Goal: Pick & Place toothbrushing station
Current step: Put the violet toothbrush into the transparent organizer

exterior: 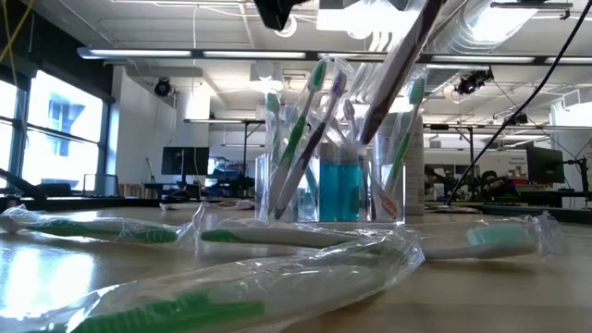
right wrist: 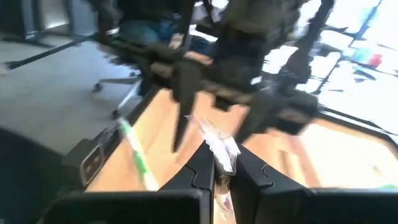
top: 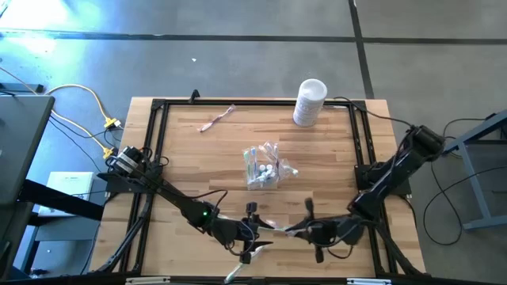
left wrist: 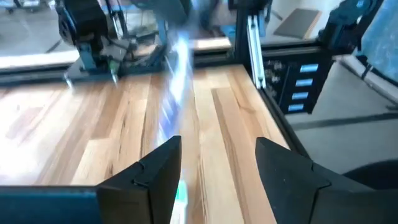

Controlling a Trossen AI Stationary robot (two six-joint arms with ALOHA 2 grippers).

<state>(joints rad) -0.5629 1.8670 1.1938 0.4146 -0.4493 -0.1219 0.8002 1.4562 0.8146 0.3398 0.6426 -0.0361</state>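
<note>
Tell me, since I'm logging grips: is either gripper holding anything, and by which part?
The right gripper pinches a toothbrush's clear wrapper by its end. The left gripper is open, holding nothing.

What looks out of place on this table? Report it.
Wrapped toothbrushes lie scattered flat: one stray near the far edge, others lying in front of the clear cup rather than standing in it. The white canister stands upright.

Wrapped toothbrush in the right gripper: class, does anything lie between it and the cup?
From above, nothing visible does. The right gripper pinches the wrapped toothbrush at the near edge; bare table runs up to the cup. The open left gripper sits beside it, not in the path.
</note>
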